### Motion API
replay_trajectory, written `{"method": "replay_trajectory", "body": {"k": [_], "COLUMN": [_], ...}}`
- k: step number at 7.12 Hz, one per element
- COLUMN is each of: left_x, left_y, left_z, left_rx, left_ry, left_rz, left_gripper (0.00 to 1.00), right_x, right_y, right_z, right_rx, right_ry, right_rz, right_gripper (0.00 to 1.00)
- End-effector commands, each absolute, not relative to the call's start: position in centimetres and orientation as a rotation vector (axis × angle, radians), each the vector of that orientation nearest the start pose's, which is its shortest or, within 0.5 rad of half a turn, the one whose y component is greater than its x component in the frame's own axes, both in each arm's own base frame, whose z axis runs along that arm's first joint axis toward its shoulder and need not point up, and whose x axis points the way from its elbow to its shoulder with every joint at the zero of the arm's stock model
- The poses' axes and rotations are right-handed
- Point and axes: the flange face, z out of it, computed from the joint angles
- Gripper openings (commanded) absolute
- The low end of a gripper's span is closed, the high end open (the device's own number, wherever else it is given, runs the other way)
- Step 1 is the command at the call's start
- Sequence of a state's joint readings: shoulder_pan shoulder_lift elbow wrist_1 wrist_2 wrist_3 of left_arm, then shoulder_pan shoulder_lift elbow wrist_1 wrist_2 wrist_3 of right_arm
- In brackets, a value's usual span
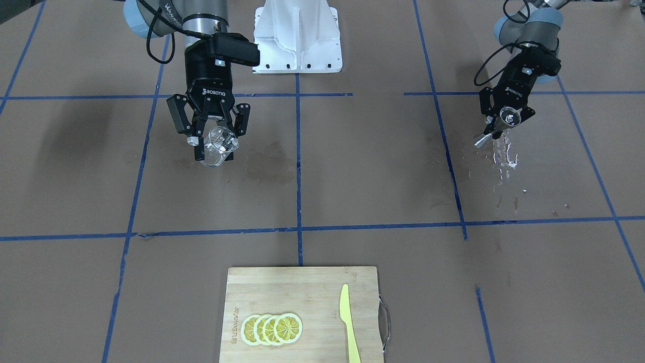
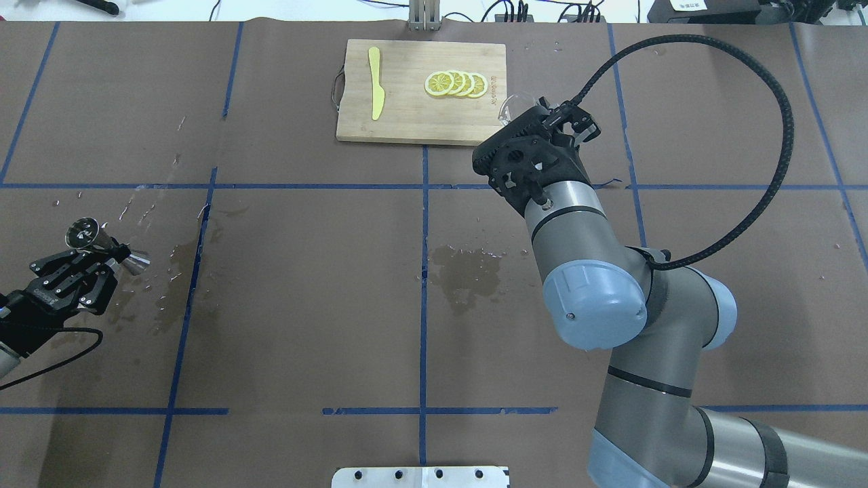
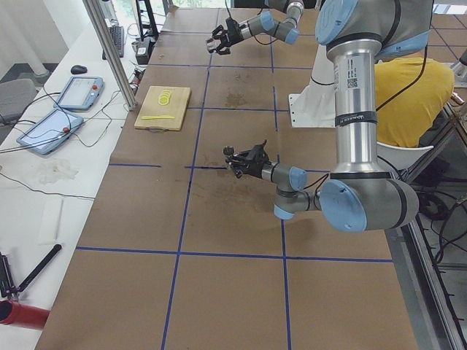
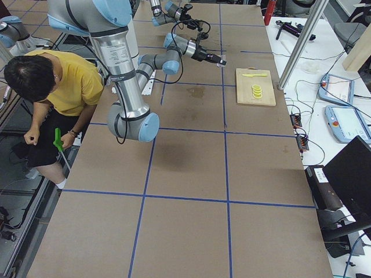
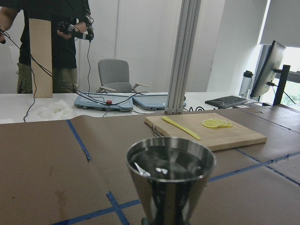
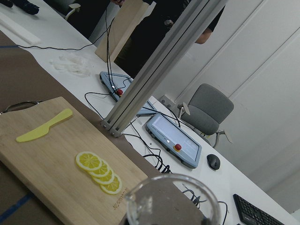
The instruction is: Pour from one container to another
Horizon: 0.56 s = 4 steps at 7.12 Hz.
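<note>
My right gripper (image 1: 214, 143) is shut on the small clear cup (image 1: 217, 147) and holds it above the table; the cup's rim (image 6: 173, 201) fills the bottom of the right wrist view, and I cannot tell what it holds. In the overhead view only an edge of the cup (image 2: 508, 108) shows past the right gripper (image 2: 542, 115). Far across the table, my left gripper (image 1: 504, 121) is shut on the waist of the steel hourglass jigger (image 1: 496, 128). The jigger (image 5: 169, 178) stands upright with clear liquid in its top cone. The left gripper (image 2: 81, 271) and jigger (image 2: 108, 247) sit at the overhead view's left edge.
Water drops (image 1: 506, 159) lie on the brown paper under the jigger, and a damp stain (image 2: 468, 268) marks the middle. A bamboo cutting board (image 1: 312, 292) at the far edge carries lemon slices (image 1: 272, 328) and a yellow knife (image 1: 348, 322). A person in yellow (image 4: 52, 81) sits behind the robot.
</note>
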<state>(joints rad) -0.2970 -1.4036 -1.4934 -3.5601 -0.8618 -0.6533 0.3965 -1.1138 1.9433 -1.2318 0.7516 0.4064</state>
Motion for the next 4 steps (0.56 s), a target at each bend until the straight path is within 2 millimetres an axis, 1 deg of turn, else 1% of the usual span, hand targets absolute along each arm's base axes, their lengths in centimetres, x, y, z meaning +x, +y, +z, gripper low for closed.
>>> {"method": "replay_trajectory", "body": {"k": [1, 4], "left_x": [30.7, 32.5], "left_y": [-29.2, -28.0], "left_z": [57.1, 57.4], "left_rx": [1.333, 1.302], "left_ry": [0.982, 0.977], "left_rz": [-0.143, -0.082], "left_gripper": [0.0, 0.0], "right_x": [-43.2, -43.2], "right_y": [-40.4, -40.4], "right_z": [19.0, 19.1], "right_rx": [1.273, 1.273], "right_ry": [-0.269, -0.266], "right_rz": [-0.181, -0.184], "right_gripper": [0.0, 0.0]}}
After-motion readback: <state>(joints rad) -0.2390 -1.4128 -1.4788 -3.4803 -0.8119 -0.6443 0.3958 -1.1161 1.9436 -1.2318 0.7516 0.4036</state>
